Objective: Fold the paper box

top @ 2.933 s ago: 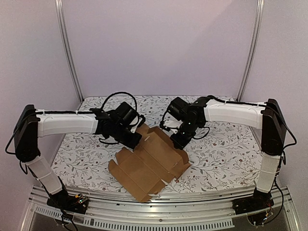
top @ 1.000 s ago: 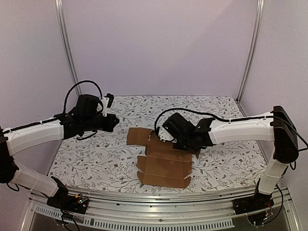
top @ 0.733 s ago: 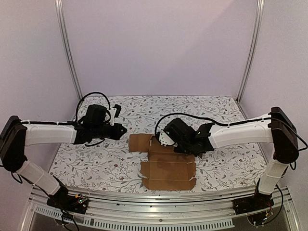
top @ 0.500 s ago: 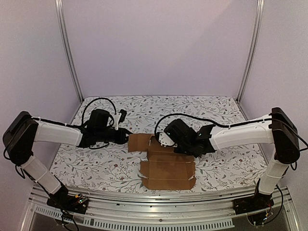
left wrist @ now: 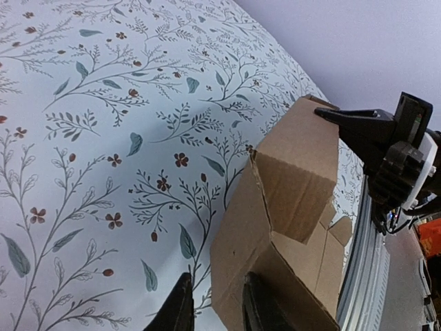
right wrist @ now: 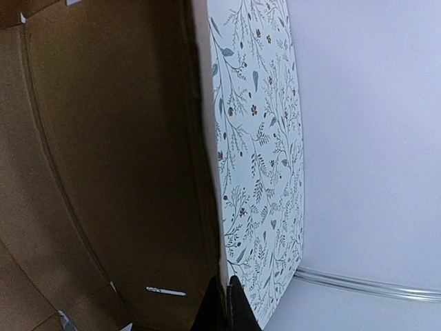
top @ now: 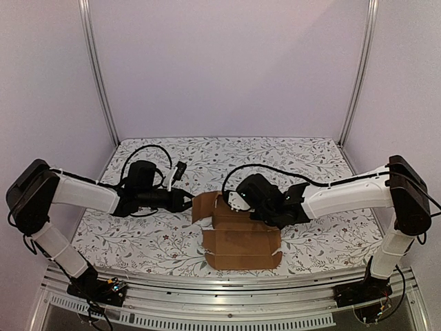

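Note:
The paper box (top: pixel 240 241) is a brown die-cut cardboard sheet, partly folded, at the middle front of the table. Its left flap stands raised. My left gripper (top: pixel 191 202) is low at that flap, open, and in the left wrist view (left wrist: pixel 217 312) the flap's lower edge sits between the two fingers. The box (left wrist: pixel 289 179) fills the right of that view. My right gripper (top: pixel 232 205) is at the box's back panel. In the right wrist view (right wrist: pixel 226 307) it is shut on the thin edge of the brown card (right wrist: pixel 103 158).
The table (top: pixel 138 234) has a white cloth with a floral print. A metal rail (top: pixel 207 293) runs along the near edge, and two metal posts stand at the back corners. The right arm's black wrist (left wrist: pixel 396 152) shows behind the box in the left wrist view.
The left arm has dropped and reached right to the box's left flap, which now stands up. The right gripper has stayed on the box's back panel.

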Tool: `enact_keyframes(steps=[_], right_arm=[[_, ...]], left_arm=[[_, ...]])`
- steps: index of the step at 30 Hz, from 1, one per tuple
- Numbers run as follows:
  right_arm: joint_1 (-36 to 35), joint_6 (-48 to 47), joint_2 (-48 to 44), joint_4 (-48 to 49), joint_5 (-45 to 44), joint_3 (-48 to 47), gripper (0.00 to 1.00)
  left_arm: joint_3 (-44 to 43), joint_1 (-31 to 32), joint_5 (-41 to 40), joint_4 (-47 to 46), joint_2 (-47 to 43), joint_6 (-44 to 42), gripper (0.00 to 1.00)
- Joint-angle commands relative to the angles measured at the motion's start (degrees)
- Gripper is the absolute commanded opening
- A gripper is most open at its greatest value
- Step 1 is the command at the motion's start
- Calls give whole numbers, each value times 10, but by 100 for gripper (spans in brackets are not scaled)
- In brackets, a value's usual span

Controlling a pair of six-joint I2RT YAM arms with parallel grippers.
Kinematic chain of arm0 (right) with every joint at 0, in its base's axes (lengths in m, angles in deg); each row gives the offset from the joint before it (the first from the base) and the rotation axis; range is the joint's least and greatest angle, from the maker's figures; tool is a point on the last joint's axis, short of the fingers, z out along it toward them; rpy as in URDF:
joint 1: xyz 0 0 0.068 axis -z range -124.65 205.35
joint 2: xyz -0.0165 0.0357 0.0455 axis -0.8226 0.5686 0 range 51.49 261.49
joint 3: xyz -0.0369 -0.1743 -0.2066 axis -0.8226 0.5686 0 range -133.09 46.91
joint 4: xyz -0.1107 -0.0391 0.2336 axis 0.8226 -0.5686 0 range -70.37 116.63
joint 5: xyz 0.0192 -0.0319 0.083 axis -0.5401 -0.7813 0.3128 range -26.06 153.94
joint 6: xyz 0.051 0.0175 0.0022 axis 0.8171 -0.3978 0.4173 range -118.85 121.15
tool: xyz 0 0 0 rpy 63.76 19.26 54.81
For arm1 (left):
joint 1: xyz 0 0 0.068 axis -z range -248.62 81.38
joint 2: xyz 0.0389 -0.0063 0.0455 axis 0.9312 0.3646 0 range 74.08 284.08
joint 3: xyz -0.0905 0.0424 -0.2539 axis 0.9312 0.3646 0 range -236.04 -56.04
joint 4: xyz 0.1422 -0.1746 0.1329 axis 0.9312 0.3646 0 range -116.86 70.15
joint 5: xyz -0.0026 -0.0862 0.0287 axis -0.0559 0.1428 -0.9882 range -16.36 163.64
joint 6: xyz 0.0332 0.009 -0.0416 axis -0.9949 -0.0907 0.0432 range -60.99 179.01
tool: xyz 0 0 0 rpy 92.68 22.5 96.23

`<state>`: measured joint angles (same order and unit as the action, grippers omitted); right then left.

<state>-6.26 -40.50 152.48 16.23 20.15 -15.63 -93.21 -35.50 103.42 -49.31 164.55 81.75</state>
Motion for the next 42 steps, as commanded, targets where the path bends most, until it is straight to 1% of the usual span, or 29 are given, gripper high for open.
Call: enact_keyframes(steps=[1,8,21,34,42], right_arm=[[-6,-4,-6,18,-20,0,0],[-20,-27,-1,38,-44,1,0],[-29,-26,6,36,-55,0,0],[-41,-18,22,26,-67,-9,0],[-54,-13,42,18,-102,-19,0]], left_arm=[[13,17,14,-13,3,-3,25],[8,41,7,-8,2,-11,25],[-9,80,-35,19,8,-36,26],[-26,112,-59,20,16,-47,26],[-24,138,-103,23,20,-52,27]])
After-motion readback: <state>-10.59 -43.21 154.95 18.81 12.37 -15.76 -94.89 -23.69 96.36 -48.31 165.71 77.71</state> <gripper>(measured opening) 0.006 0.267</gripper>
